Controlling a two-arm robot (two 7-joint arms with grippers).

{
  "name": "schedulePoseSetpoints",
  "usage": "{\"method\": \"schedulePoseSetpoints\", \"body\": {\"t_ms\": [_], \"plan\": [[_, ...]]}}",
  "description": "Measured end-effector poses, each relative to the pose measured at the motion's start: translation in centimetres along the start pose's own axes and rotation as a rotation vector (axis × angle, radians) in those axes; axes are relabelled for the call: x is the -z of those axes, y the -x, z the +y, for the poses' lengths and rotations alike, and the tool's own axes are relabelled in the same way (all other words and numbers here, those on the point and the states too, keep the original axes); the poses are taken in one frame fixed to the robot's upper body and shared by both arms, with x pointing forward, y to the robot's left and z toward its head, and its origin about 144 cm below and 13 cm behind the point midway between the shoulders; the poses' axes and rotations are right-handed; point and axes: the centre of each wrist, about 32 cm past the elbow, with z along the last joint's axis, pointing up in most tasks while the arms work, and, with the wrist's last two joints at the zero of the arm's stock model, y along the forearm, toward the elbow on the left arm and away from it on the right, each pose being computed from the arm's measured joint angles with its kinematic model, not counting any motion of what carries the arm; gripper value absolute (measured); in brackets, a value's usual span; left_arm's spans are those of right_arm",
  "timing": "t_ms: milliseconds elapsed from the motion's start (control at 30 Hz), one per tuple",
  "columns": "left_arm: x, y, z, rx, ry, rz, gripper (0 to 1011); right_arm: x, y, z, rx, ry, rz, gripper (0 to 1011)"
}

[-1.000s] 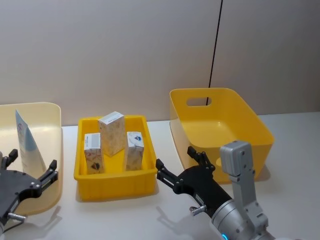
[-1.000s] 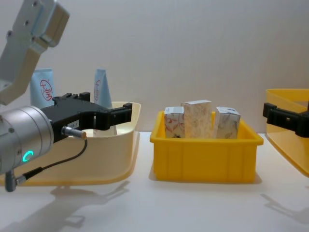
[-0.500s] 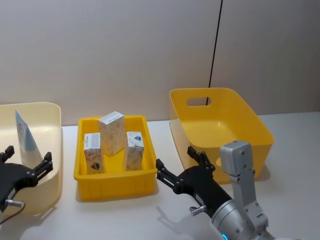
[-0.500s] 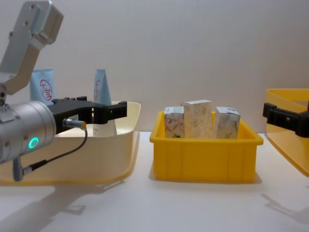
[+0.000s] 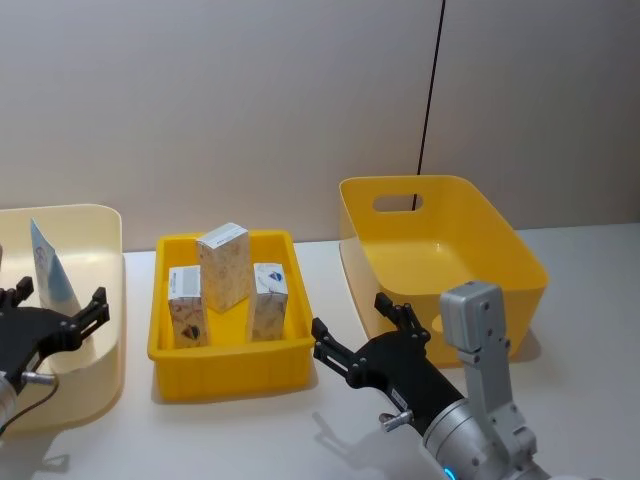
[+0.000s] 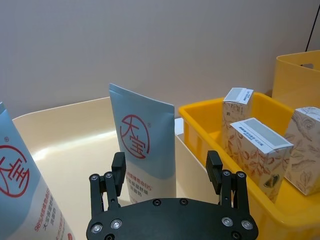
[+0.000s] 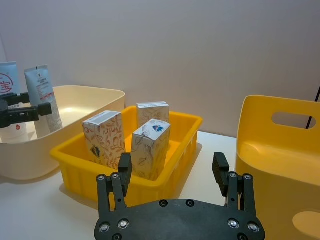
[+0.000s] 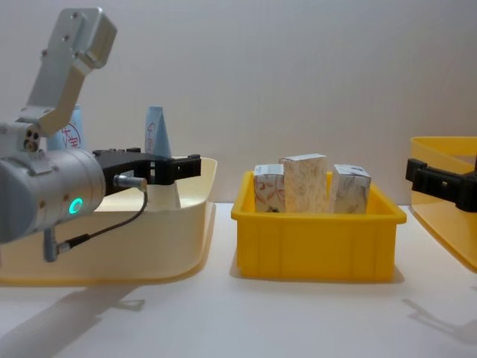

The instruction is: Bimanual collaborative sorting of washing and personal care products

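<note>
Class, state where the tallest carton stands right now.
In the head view, the tallest carton stands upright in the small yellow tray, left of centre, just behind and between two shorter cartons.

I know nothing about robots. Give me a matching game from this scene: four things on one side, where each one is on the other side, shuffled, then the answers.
Things:
1. squeeze tubes
2. cartons
3. left gripper
4. right gripper

Places:
A. upright in the shallow yellow tray
B. open, above the table by the deep yellow bin
C. standing in the cream bin
D. open, at the cream bin, facing a tube

Pairs: 1-C, 2-A, 3-D, 4-B
</note>
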Motion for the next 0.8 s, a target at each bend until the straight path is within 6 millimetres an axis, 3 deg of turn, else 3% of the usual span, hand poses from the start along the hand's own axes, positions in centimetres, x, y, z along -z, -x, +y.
{"method": "schedulePoseSetpoints", "body": {"t_ms": [433, 800], "plan": [[-0.2, 0.3, -2.1, -0.018, -0.016, -0.014, 997, 0.0, 0.0, 0.0, 0.0, 0.0, 0.0, 1004], [-0.3, 0.5, -2.8, -0.023, -0.023, -0.019, 755, 0.0, 0.0, 0.0, 0.0, 0.0, 0.0, 1004]]}}
